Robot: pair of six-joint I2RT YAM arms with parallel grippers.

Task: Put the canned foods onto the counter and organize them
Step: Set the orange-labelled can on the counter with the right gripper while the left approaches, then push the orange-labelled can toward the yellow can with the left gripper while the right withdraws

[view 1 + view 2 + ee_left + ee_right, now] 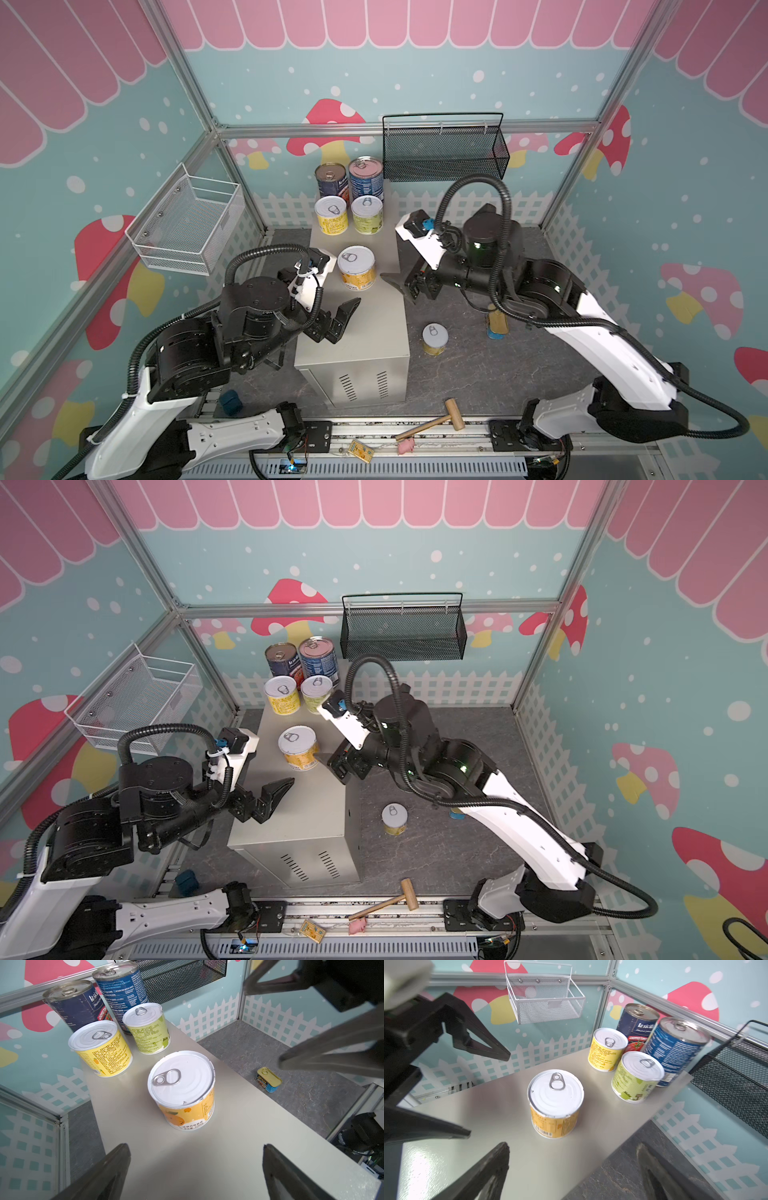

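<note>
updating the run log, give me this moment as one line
left gripper: open, empty | right gripper: open, empty | counter: five cans | floor: short can, SPAM tin

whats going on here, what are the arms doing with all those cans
Two arms are moving canned foods onto the counter. Five stand on it: two tall blue cans at the back, a short yellow can and a short green one in front of them, and a lone short can mid-counter. The left gripper and right gripper are both open and empty, either side of that lone can. Another short can and the SPAM tin sit on the dark floor beside the counter, not yet lifted up.
</note>
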